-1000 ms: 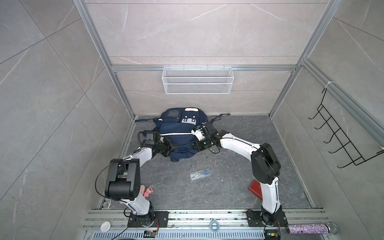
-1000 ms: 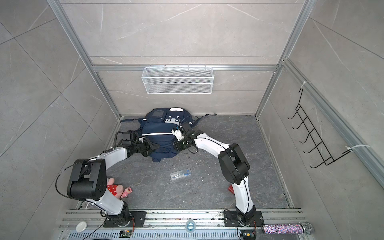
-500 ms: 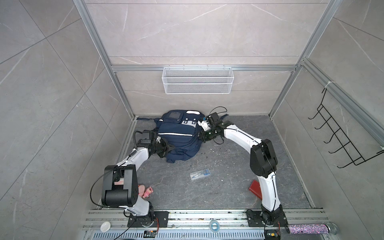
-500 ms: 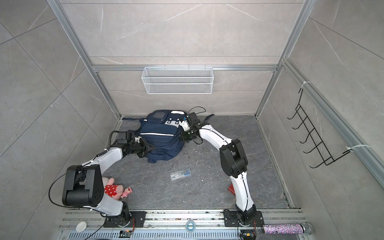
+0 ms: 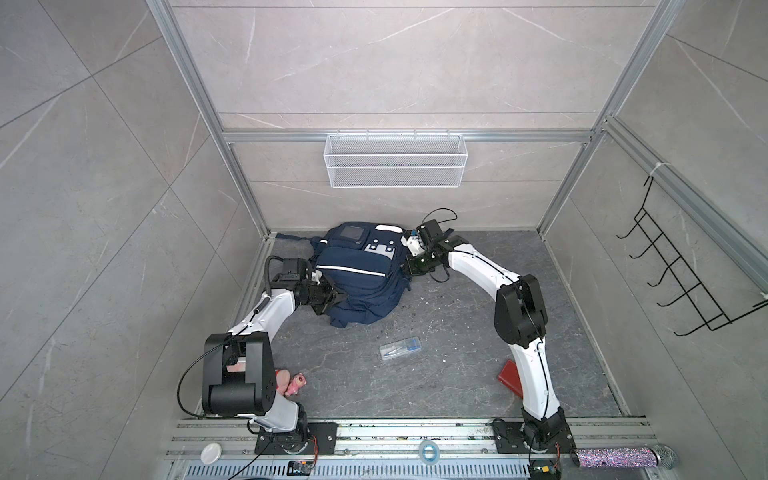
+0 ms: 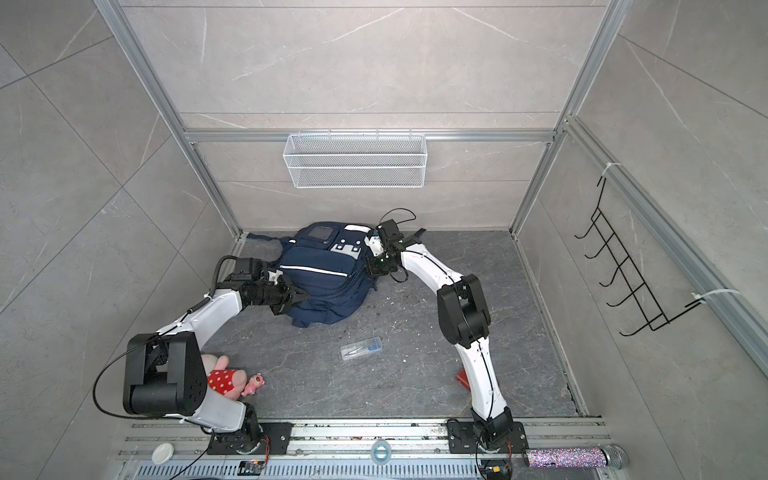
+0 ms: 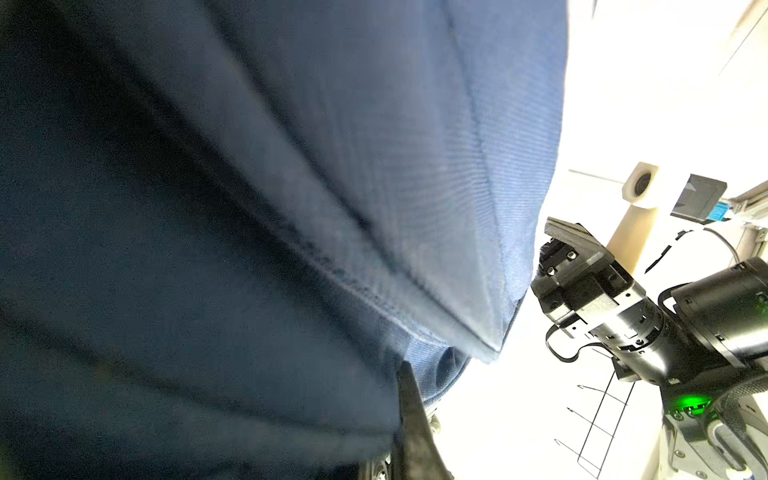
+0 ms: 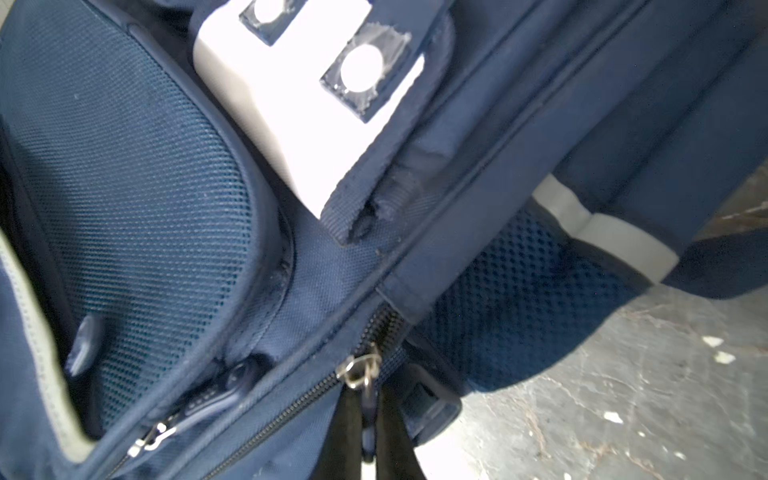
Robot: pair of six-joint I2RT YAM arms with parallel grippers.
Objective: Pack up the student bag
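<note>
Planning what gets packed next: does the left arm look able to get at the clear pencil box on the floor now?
Likely not yet: the left end effector is shut on the student bag. Once it lets go, the clear pencil box lies alone on bare floor nearby.

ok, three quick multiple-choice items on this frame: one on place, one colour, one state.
1. Where is the clear case? A in the wire basket; B on the hooks; C on the floor.
2. Backpack colour? A navy; B red; C green.
3. Right tool? A open; B shut on a zipper pull; C holding the toy.
Key: C, it lies on the floor before the backpack; A, navy fabric in every view; B, it pinches the pull in the right wrist view.
</note>
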